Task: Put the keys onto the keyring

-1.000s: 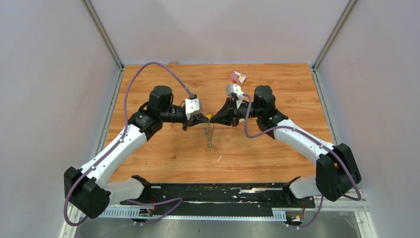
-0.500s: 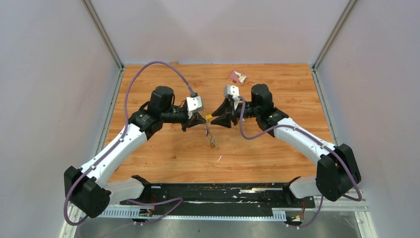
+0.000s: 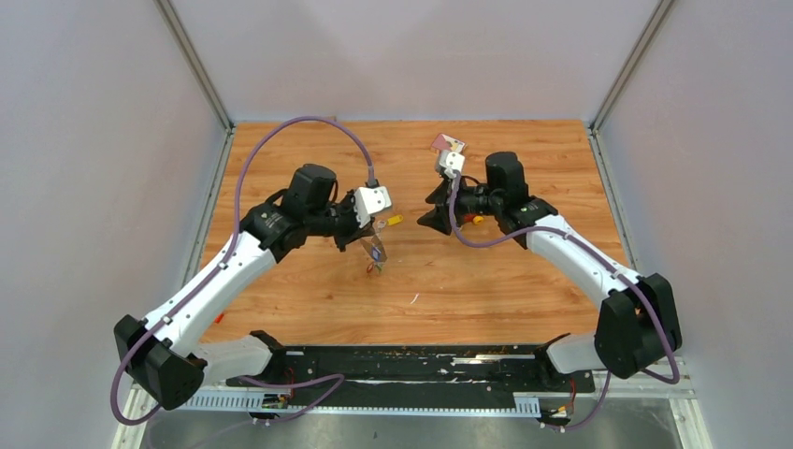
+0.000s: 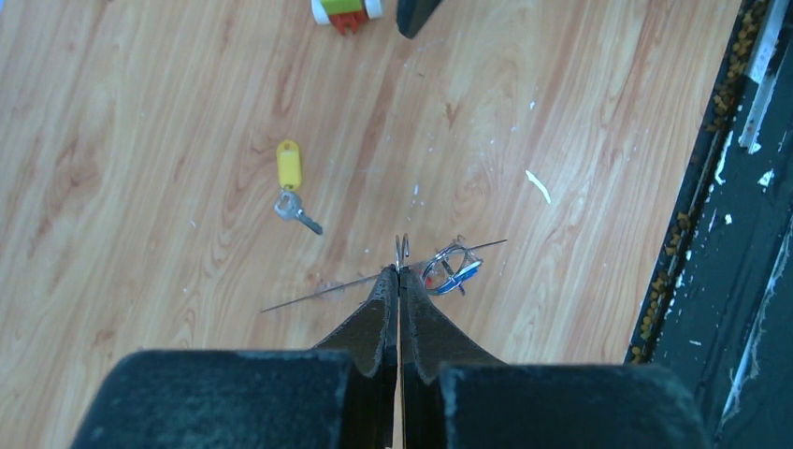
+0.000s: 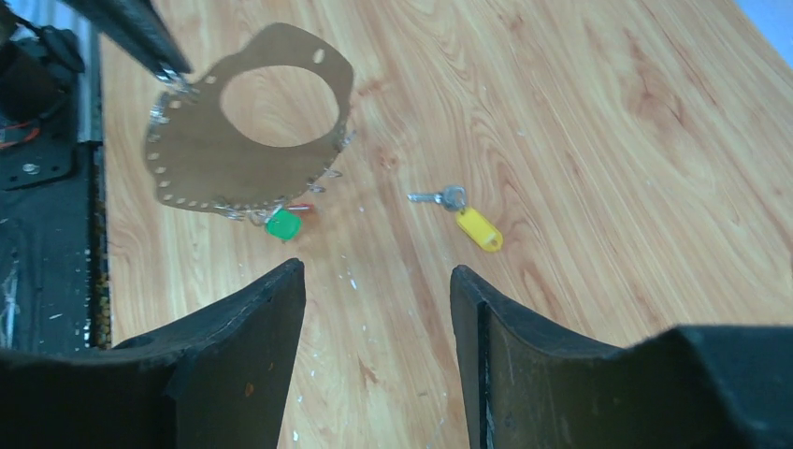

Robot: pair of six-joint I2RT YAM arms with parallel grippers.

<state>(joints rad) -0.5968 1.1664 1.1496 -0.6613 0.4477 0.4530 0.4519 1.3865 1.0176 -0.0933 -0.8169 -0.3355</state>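
Attention belongs on the tiny silvery key with the yellow plastic tag (image 5: 472,224), lying flat on the wooden worktop (image 5: 580,112) at centre-right of the right wrist view, just beyond the right claw (image 5: 376,276), whose fingers stand apart and hold nothing. The left claw (image 4: 399,273) is pressed together on the rim of the wide flat grey metal keyring (image 5: 201,159), hanging at upper left of that view with a green tag (image 5: 281,225) below it. Best, I judge, to lower the right claw straight over the yellow tag and pinch its long sides, leaving the key's hole free.
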